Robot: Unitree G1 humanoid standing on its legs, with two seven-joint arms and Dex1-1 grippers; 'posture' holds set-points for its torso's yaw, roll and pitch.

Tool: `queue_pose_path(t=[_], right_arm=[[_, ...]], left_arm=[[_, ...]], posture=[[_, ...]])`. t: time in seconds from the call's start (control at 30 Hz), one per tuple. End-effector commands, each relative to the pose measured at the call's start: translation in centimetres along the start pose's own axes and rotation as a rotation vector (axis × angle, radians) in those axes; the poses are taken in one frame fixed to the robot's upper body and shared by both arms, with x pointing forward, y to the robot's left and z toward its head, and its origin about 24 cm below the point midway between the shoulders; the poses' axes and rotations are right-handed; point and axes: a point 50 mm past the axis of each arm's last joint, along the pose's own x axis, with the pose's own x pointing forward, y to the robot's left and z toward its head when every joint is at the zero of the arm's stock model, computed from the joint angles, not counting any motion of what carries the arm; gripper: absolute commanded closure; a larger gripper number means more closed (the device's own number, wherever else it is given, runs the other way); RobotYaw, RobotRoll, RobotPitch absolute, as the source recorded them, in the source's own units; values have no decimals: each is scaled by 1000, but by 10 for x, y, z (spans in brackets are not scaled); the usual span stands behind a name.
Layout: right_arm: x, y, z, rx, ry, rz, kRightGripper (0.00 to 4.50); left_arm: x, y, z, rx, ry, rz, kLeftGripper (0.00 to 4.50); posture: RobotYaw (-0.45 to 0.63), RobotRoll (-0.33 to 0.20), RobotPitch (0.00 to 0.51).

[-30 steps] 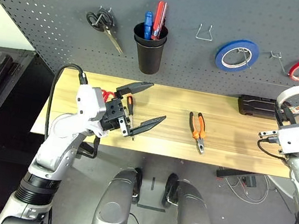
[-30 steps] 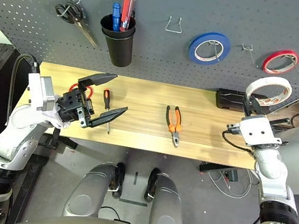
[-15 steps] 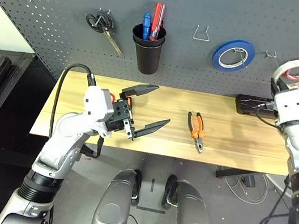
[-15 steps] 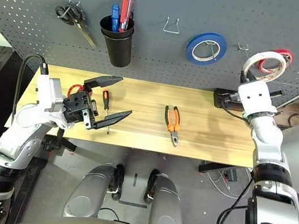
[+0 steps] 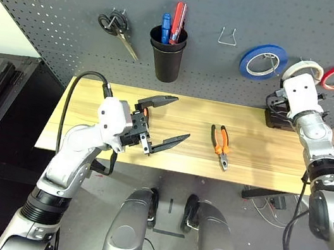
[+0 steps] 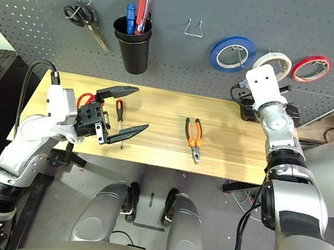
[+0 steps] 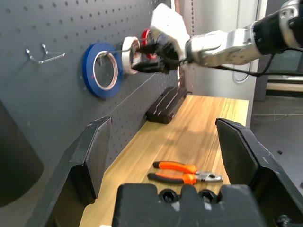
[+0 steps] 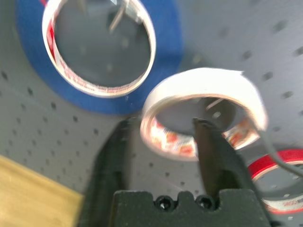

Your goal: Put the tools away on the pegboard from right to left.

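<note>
The right wrist view reveals the whitish tape roll [image 8: 203, 83], seemingly hooked.

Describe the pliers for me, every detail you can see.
The pliers have two orange-and-black handles, rubbery-looking, and bare grey metal jaws. They lie flat on the pale wooden tabletop, handles slightly spread, their ends toward the pegboard and the nose toward the robot. Only the tabletop touches them; neither gripper does.

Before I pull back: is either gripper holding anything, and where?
Nothing is held: left gripper open, right gripper open around the white tape roll's band.
</note>
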Motion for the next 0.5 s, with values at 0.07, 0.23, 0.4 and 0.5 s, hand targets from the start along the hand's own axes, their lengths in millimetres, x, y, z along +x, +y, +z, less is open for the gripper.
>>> queue_pose_path(t=[0.07, 0.23, 0.4, 0.5], right_arm=[[-28, 5, -7, 6, -73, 56, 125], [-59, 21, -14, 81, -20, 122, 15], [-75, 41, -19, 146, 215, 222, 15], [-79, 52, -17, 200, 348, 231, 15]], left_arm=[[-6, -4, -8, -2, 51, -12, 0], [-15, -2, -16, 13, 152, -34, 0], [-24, 2, -25, 51, 264, -64, 0], [-29, 3, -31, 69, 319, -87, 0]], posture=[[150, 0, 194], [139, 0, 208], [134, 0, 218], [132, 0, 222]])
